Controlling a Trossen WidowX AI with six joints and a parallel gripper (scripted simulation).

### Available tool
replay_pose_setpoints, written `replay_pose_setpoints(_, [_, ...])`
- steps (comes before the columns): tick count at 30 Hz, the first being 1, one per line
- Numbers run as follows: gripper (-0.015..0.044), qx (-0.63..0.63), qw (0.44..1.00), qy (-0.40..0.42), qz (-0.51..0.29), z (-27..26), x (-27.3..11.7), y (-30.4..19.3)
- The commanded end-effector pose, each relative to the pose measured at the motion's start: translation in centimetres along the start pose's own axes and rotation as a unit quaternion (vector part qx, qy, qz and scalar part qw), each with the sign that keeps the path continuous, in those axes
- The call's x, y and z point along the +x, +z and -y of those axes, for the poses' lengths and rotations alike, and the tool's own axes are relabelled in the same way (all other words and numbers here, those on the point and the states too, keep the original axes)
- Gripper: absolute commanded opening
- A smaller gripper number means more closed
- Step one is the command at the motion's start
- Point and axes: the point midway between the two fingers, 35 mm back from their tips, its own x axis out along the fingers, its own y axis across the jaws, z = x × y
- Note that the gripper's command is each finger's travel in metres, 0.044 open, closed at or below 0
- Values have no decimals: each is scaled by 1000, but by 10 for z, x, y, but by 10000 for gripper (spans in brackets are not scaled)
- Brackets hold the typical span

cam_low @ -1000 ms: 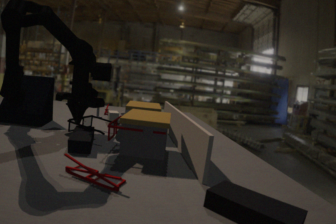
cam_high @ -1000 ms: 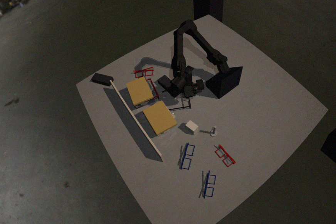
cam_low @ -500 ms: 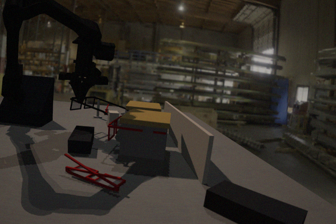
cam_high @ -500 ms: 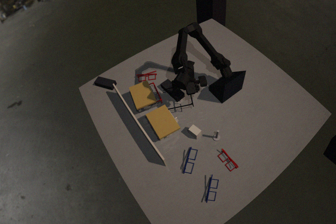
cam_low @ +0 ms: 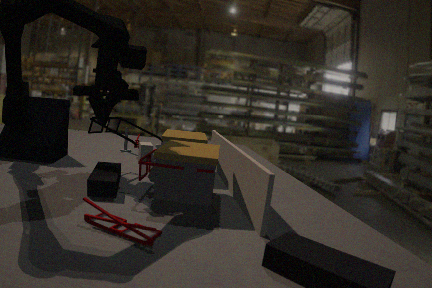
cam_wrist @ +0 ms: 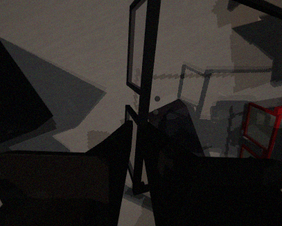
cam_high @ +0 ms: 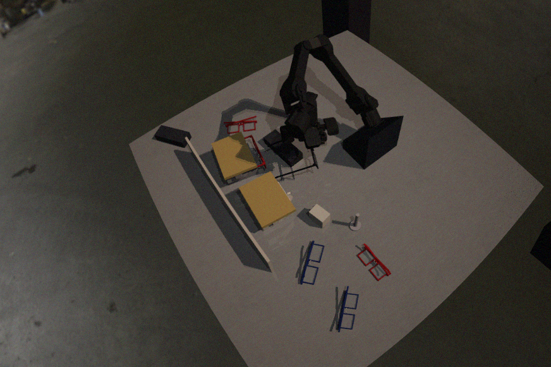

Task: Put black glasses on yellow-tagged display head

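The black glasses (cam_high: 296, 172) (cam_low: 141, 128) (cam_wrist: 150, 45) hang above the table, temples open and pointing toward the heads. My gripper (cam_low: 101, 120) (cam_wrist: 136, 125) is shut on the front frame near the bridge; the top view hides the fingertips behind the arm. One display head (cam_high: 266, 199) (cam_low: 185, 134), with an ochre top and a pale nose, wears no glasses. The other head (cam_high: 233, 156) (cam_low: 185, 187), also ochre-topped, wears red glasses (cam_low: 167, 165). I cannot make out a yellow tag apart from the ochre tops.
A black block (cam_high: 287, 153) (cam_low: 104, 181) lies near the heads. A pale upright panel (cam_high: 227, 204) (cam_low: 244, 180) stands behind them. A white block (cam_high: 319, 215) (cam_low: 145, 150) and a small peg (cam_high: 356, 221) (cam_low: 126, 140) stand beyond. Loose red glasses (cam_high: 375, 261) and blue glasses (cam_high: 309, 263) lie around.
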Motion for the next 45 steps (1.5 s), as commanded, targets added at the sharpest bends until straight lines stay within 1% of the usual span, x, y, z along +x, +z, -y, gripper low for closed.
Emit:
replay_pose_setpoints(1, [0, -23, 999, -21, 27, 3, -14, -9])
replay_pose_setpoints(23, [0, -160, 974, -116, 108, -2, -54, -59])
replay_pose_setpoints(45, [0, -285, 916, -240, 147, -20, -75, -107])
